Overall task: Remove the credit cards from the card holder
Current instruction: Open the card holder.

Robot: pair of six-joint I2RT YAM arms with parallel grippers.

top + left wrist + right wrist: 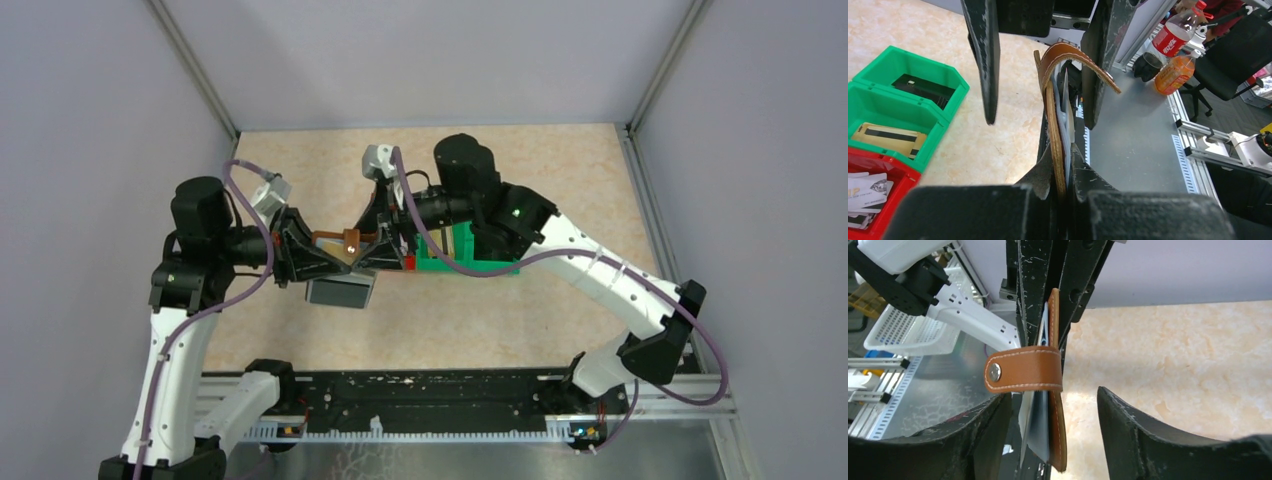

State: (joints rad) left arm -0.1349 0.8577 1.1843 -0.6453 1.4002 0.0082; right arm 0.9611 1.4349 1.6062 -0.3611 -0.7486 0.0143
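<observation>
Green bins [959, 95] adjoin a red bin [903, 175] on the marbled table [988, 150].

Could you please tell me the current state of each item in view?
card holder: held in the air, snap tab loose.
left gripper: shut on the card holder.
right gripper: open, straddling the card holder.
gold card: flat in the green bin.
dark card: flat in the far green bin.

- One card holder [1028, 372], centre of the right wrist view.
- Two green bins, upper [883, 67] and lower [898, 111], left of the left wrist view.
- One red bin [898, 197], lower left.
- One dark card [923, 89] and one gold card [888, 137].
- Two bottles, red-labelled [1180, 30] and orange [1173, 72], upper right.
</observation>
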